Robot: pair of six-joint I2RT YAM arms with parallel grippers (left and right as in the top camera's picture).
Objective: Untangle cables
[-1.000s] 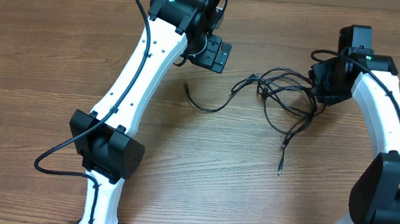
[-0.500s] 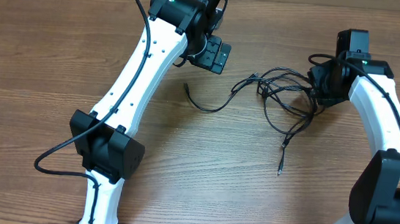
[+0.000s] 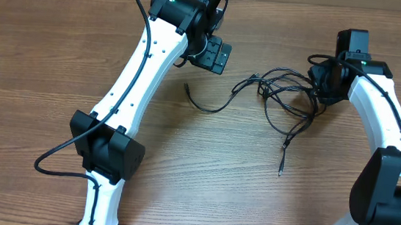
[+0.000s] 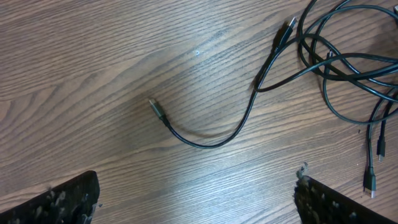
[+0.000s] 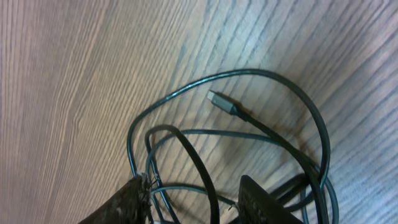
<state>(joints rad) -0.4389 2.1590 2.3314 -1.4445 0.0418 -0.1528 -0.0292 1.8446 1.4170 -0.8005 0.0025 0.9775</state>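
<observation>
Cropped by the lower edge, only the tips of the left gripper show, jaws spread wide above the wood-grain desk. The right gripper is likewise cut off, its jaws partly spread with strands running through the gap. The cables, thin glossy black cords, lie tangled on the desk beneath it. A grey-tipped plug sits inside one loop.

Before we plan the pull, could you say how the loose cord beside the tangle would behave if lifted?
Probably floppy: the cord lies in a slack curve. Likely light, being so thin. Its far end joins the tangle, so lifting may drag that along.
</observation>
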